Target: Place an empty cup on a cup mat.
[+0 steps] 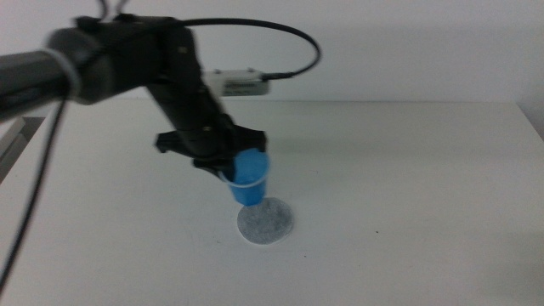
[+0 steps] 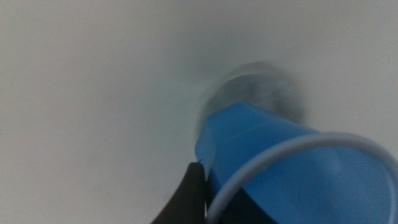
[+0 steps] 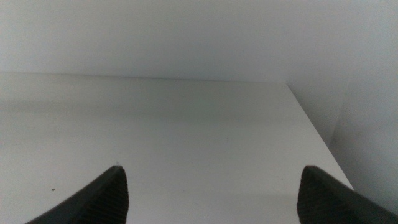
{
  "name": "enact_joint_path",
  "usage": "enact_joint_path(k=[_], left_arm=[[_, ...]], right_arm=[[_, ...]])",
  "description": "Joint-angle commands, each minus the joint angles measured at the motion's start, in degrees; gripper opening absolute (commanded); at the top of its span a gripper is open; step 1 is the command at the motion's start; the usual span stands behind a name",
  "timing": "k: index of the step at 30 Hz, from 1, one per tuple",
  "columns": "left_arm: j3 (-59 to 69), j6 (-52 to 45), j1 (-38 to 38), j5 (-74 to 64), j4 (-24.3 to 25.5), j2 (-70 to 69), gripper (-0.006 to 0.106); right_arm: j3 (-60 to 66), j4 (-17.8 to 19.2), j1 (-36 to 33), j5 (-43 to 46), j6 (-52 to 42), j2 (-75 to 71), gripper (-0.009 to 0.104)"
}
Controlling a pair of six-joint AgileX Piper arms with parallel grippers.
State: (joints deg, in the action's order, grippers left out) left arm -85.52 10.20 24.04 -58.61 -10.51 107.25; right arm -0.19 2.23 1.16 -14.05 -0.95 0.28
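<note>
My left gripper (image 1: 228, 170) is shut on the rim of the bright blue cup (image 1: 250, 178) and holds it upright just above the table. The cup's base hangs over the far left edge of the speckled grey cup mat (image 1: 266, 222). In the left wrist view the cup (image 2: 261, 143) fills the lower right with its pale rim towards the camera, and the cup mat (image 2: 264, 90) shows blurred beyond it. The cup looks empty. My right gripper (image 3: 211, 199) is open over bare table, out of the middle view.
The white table (image 1: 408, 187) ends at a pale wall at the back. The left arm's black cable (image 1: 255, 30) loops above the arm. The table's right edge (image 3: 311, 124) shows in the right wrist view.
</note>
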Motion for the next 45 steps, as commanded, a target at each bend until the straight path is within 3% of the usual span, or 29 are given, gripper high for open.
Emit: enact_joint_path(k=[1,10,15,18,22,24,31,40,45], left_arm=[[-3.7,0.71,1.99,-1.37,0.52,3.19,-0.002],[-7.22,0.82,3.55,-3.34,0.02,9.29,-0.001],[-7.22,-0.64,3.55,-3.46,0.02,9.61,0.011],[-7.22,-2.43,3.33,-3.61,0.02,9.5,0.03],[-7.22,-5.92,2.81,-6.1,0.35,7.57,0.071],[-7.22,-4.16,2.68,-7.7,3.18,4.56,0.094],[-1.02,4.77,3.16,-5.97,16.73,-14.47,0.094],[19.19,6.12,2.78,-5.54,24.23,-39.8,0.094],[32.9,10.15,2.75,4.22,30.43,-53.5,0.094]], right_arm=[[0.19,0.39,-0.04,0.38,-0.23,-0.28,0.093],[0.19,0.39,-0.04,0.38,-0.23,-0.28,0.093],[0.19,0.39,-0.04,0.38,-0.23,-0.28,0.093],[0.19,0.39,-0.04,0.38,-0.23,-0.28,0.093],[0.19,0.39,-0.04,0.38,-0.23,-0.28,0.093],[0.19,0.39,-0.04,0.38,-0.23,-0.28,0.093],[0.19,0.39,-0.04,0.38,-0.23,-0.28,0.093],[0.19,0.39,-0.04,0.38,-0.23,-0.28,0.093],[0.19,0.39,-0.04,0.38,-0.23,-0.28,0.093]])
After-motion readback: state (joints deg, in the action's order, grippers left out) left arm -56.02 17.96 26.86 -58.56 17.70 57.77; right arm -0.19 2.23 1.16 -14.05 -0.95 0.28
